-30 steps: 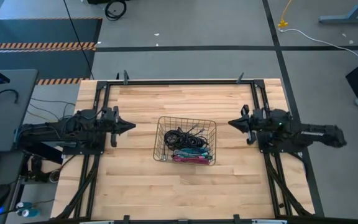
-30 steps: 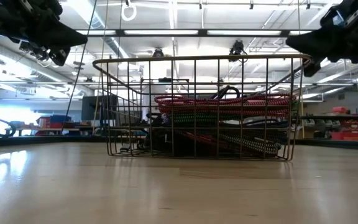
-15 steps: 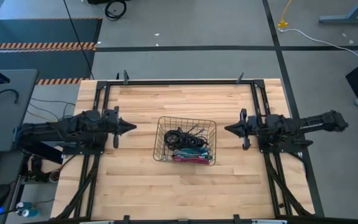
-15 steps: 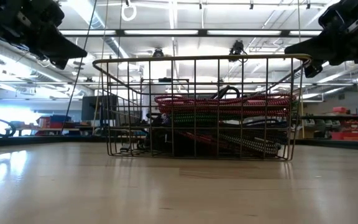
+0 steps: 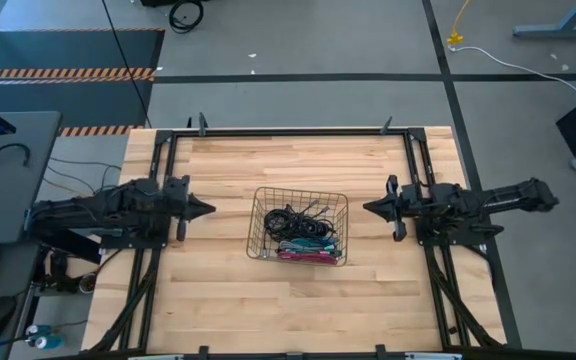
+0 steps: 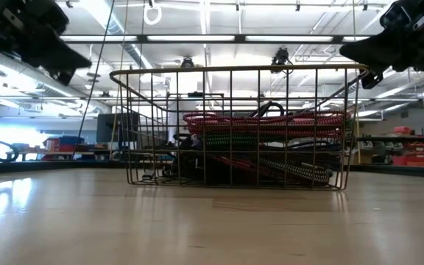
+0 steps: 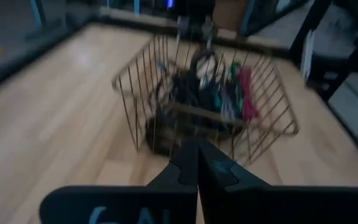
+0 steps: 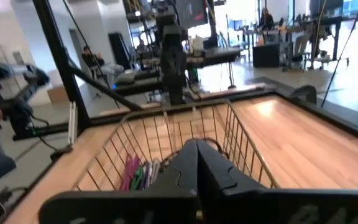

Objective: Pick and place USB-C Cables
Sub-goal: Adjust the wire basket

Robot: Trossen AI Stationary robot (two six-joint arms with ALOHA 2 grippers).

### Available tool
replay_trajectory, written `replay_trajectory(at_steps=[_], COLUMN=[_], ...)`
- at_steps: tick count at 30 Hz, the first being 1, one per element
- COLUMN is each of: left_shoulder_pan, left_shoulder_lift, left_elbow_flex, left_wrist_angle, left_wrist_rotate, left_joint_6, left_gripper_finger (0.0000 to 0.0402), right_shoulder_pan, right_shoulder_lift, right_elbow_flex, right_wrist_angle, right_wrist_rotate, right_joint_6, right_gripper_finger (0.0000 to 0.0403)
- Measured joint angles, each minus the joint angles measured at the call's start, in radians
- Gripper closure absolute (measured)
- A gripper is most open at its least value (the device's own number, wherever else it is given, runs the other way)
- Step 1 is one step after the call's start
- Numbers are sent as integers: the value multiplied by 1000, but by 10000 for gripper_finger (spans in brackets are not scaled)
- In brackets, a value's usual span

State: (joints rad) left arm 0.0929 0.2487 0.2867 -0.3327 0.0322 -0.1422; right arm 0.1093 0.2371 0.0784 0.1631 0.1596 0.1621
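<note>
A wire basket [image 5: 257, 222] stands at the middle of the wooden table. Inside it lie the USB-C cables: black coils [image 5: 293, 216] toward the far side, and teal, green and magenta bundles [image 5: 310, 251] toward the near side. They also show piled in the basket in the low view [image 6: 263, 140]. My left gripper [image 5: 211, 210] hovers shut to the left of the basket, pointing at it. My right gripper [image 5: 366, 208] hovers shut to its right, also pointing at it. Both are above the rim [image 6: 241, 70] and hold nothing.
Black frame rails [image 5: 298, 131] run along the far edge and both sides of the table. Bare wood lies in front of and behind the basket. A grey desk [image 5: 8, 170] stands off the table's left side.
My right arm has moved slightly, its gripper still pointing at the basket, with its tip shifted a little toward the near edge. My left gripper has tipped slightly downward. Both stay shut, and the basket and cables have not moved.
</note>
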Motion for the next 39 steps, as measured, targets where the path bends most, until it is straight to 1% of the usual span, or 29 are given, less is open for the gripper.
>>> replay_trajectory(at_steps=[3,6,8,11,13,15,18,19,24,27,29,32,34,39], left_shoulder_pan=[-2,-2,-2,-2,-2,-2,-2,-3,-8,-8,-8,-6,-6,-6], left_shoulder_lift=[-75,-142,-167,-171,-171,-171,-169,-170,-155,-140,-133,-124,-124,-124], left_elbow_flex=[0,0,0,-10,-62,-141,-257,-277,-275,-275,-275,-275,-275,-278], left_wrist_angle=[8,-29,-27,-15,33,109,328,371,370,366,366,366,368,398], left_wrist_rotate=[10,9,6,-18,-53,-105,-113,-110,-131,-141,-144,-146,-149,-157], left_joint_6=[38,54,58,62,67,48,19,20,72,64,57,12,-9,-9], left_gripper_finger=[401,401,401,401,401,401,401,401,401,401,401,393,383,364], right_shoulder_pan=[0,0,0,0,0,0,0,0,0,0,0,0,0,0], right_shoulder_lift=[-17,-22,-21,-21,-21,-21,-21,-22,-21,-21,-21,-21,-22,-22], right_elbow_flex=[0,0,0,0,0,0,0,0,0,0,0,0,0,0], right_wrist_angle=[8,8,5,-2,-1,-2,-2,-5,-15,-42,-44,-17,1,24], right_wrist_rotate=[0,0,0,6,18,23,22,22,22,29,36,109,155,161], right_joint_6=[0,0,-1,-10,-21,-23,-10,-4,2,5,38,142,166,168], right_gripper_finger=[403,403,403,403,403,403,403,403,403,403,403,398,390,374])
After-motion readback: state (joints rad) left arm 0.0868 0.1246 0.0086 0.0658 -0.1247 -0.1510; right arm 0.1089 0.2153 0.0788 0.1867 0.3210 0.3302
